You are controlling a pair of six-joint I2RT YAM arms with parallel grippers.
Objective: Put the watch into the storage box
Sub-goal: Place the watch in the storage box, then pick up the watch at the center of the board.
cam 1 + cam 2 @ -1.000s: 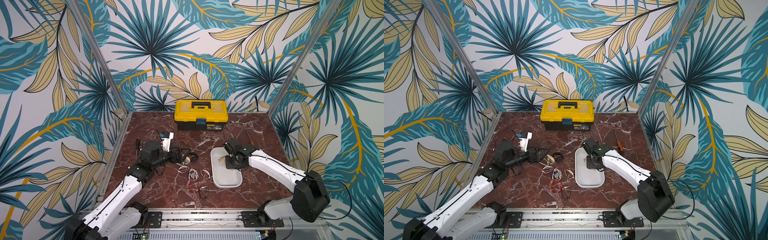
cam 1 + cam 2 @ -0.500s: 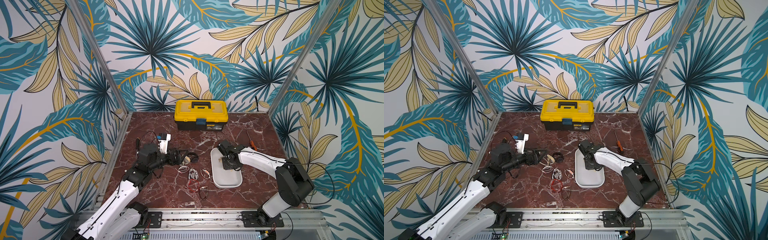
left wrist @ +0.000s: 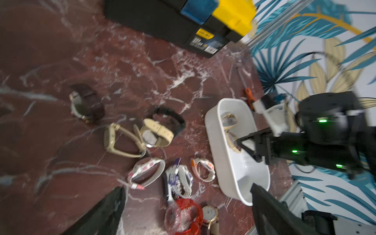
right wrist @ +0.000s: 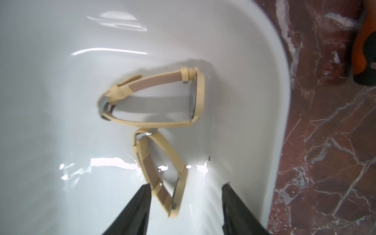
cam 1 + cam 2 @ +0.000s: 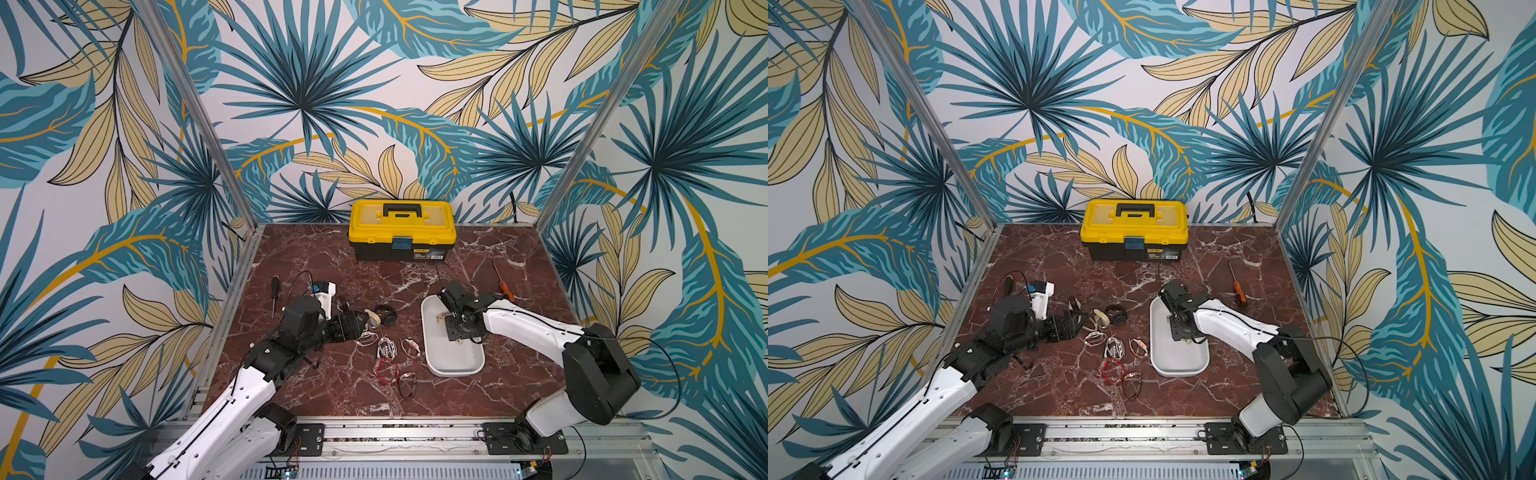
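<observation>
I'm seeing right gripper (image 4: 185, 186) straddling beige watch (image 4: 148, 164) in storage box (image 4: 254, 101), jaws apart, gripping nothing; left gripper (image 3: 187, 189) gaping wide, empty.

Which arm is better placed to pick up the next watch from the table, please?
Probably the left. The left gripper is open, close beside the loose watches. The right gripper is down in the box, jaws apart around a beige watch lying there, and would have to pull out first.

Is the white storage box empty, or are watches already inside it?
Not empty: the storage box holds one beige watch and a second beige watch, on its floor.
</observation>
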